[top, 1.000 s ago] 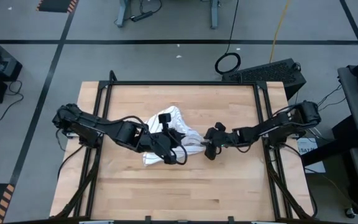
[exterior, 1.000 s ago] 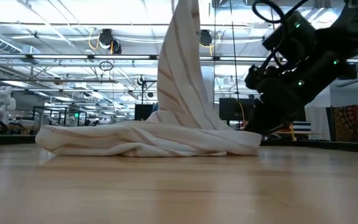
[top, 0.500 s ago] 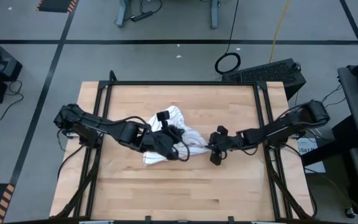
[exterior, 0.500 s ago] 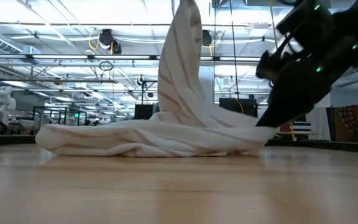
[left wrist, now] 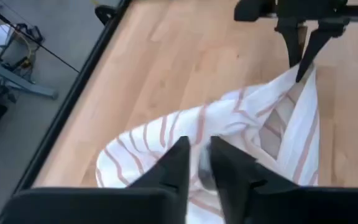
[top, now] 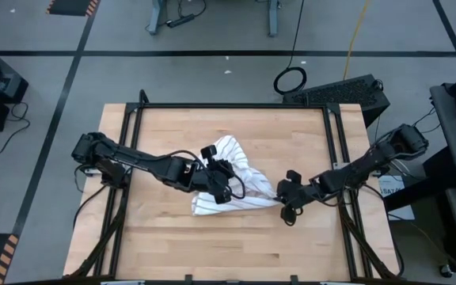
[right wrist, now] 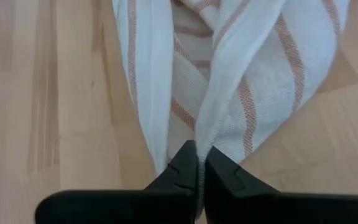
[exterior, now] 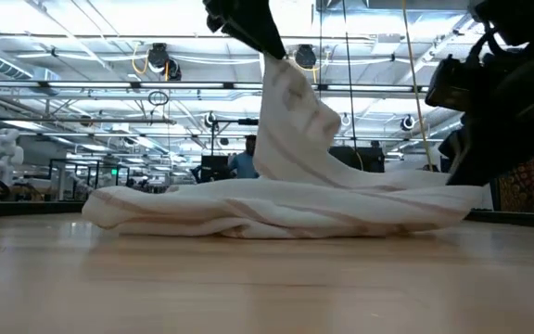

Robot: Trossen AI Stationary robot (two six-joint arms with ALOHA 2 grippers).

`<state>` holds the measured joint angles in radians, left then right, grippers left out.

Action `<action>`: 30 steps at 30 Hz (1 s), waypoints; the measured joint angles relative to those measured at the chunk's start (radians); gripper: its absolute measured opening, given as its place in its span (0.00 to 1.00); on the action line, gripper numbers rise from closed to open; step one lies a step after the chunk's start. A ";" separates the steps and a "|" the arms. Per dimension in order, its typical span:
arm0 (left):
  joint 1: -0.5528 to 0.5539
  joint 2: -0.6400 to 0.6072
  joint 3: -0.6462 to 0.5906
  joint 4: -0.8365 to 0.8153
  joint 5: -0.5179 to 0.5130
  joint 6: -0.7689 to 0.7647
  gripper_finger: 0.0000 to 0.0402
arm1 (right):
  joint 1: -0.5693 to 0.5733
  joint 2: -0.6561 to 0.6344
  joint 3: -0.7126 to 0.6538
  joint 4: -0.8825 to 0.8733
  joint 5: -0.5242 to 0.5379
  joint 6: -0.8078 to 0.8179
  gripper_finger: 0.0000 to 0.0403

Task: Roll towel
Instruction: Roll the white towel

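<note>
The towel (top: 232, 188), white with thin reddish stripes, lies bunched in the middle of the wooden table (top: 212, 245). Its lower folds (exterior: 248, 211) rest on the wood, and one part rises to a peak. My left gripper (top: 218, 176) is over the towel's middle, opening at that peak (exterior: 281, 70). My right gripper (top: 280, 195) is at the towel's right end, shut on it. It also shows in the left wrist view, where the right gripper (left wrist: 303, 65) is at the far tip of the cloth. My left gripper is opening around a raised bunch of the towel (left wrist: 199, 134) between its two fingers, coming slanting down from the table's left. The cloth hangs from the fingers down to the folds on the table. My right gripper pinches the towel's right end (right wrist: 209, 134) between its two fingertips, where a hemmed edge is gathered into a point. The fingers slant down from the table's right side. That end (exterior: 466, 195) is a little off the table, and the folds run straight away from the fingers.
Black frame rails (top: 335, 158) run along the table's left and right sides. Bare wood lies in front of the towel (top: 236, 245) and behind it (top: 236, 123). A dark keyboard-like box (top: 347, 91) sits beyond the far right corner.
My right gripper has taken hold of the towel's right end and drawn it toward the table's right and near edges, pulling the cloth out longer and sliding the heap rightward. My left gripper has come down, so the peak stands lower.
</note>
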<state>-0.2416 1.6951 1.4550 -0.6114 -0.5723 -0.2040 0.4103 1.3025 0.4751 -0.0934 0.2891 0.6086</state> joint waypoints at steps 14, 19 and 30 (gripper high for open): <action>-0.068 0.000 -0.116 -0.017 0.014 0.136 0.53 | 0.031 -0.002 0.000 -0.074 -0.004 0.012 0.00; -0.043 0.000 -0.234 0.074 0.025 0.147 0.53 | 0.030 -0.002 0.000 -0.074 0.000 0.011 0.00; -0.098 0.000 -0.423 0.357 0.198 0.011 0.53 | 0.030 -0.002 0.000 -0.081 0.106 0.082 0.10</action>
<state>-0.3394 1.6951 1.0323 -0.2545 -0.3746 -0.1927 0.4400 1.3003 0.4751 -0.1744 0.3950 0.6911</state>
